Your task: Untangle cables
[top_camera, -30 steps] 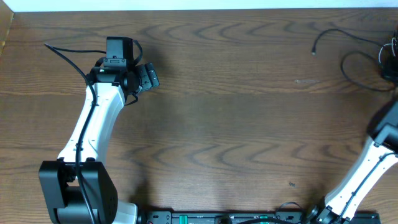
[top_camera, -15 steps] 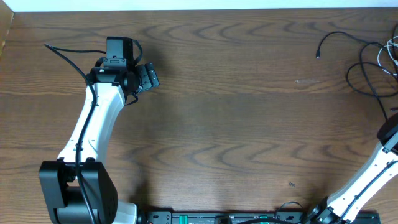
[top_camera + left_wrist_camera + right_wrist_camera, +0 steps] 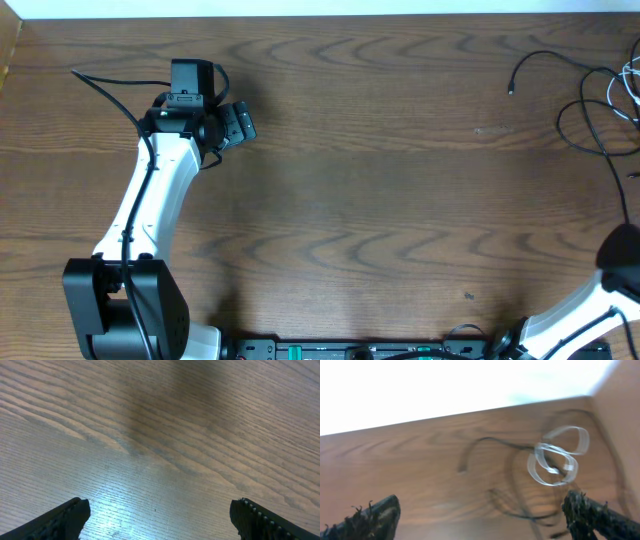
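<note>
Over at the far right corner of the brown wood-grain tabletop (image 3: 400, 200), the thin black cords (image 3: 535, 54) lie in loose loops, with a shorter white cord (image 3: 555, 457) coiled among them. The right gripper (image 3: 480, 515) points toward them with its jaws spread wide and nothing between; the left gripper (image 3: 160, 517) is likewise spread and empty, well apart from them on the table's other side

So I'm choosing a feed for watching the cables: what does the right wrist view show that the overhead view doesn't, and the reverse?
Right wrist only: the white cable in full loops, lying over the black cable. Overhead only: the left arm, far across the table from them. Both: that black cable's loose end, and the wooden table.
</note>
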`<state>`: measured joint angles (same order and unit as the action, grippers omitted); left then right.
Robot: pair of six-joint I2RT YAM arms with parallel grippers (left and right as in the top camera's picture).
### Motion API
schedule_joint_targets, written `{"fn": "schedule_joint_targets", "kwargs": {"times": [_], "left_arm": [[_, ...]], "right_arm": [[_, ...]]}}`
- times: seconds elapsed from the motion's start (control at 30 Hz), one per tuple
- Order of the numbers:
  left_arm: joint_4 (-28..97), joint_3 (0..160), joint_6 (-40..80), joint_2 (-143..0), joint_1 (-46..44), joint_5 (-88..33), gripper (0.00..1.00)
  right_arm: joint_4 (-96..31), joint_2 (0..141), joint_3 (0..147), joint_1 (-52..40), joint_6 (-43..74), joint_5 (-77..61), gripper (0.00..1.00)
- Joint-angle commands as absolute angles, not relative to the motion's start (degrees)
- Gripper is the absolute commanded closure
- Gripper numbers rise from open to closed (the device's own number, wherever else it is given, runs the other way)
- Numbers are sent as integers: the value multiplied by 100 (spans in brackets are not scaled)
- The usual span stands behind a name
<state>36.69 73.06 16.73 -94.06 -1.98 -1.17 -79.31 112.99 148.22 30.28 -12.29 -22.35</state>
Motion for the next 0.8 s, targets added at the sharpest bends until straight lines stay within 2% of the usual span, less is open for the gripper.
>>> {"fn": "schedule_joint_targets", "kwargs": {"times": [0.0,0.3,0.5,0.77], "left_arm": [[3684,7422,1706,-9380,-178,-86,5],[3684,7422,1706,-9380,-178,-86,5],[3684,7422,1706,-9380,-178,-86,5],[3684,7422,1706,-9380,-178,-86,5]], "right_arm": [[-8289,10593,14866,2453,-1636,-2823,1],[-9282,9382,14866,1304,-1634,-2755,1],[-9727,8906,14866,1232,-1634,-2751,1],[-9725,8615,14864,1232,-1636,-2694,1]]}}
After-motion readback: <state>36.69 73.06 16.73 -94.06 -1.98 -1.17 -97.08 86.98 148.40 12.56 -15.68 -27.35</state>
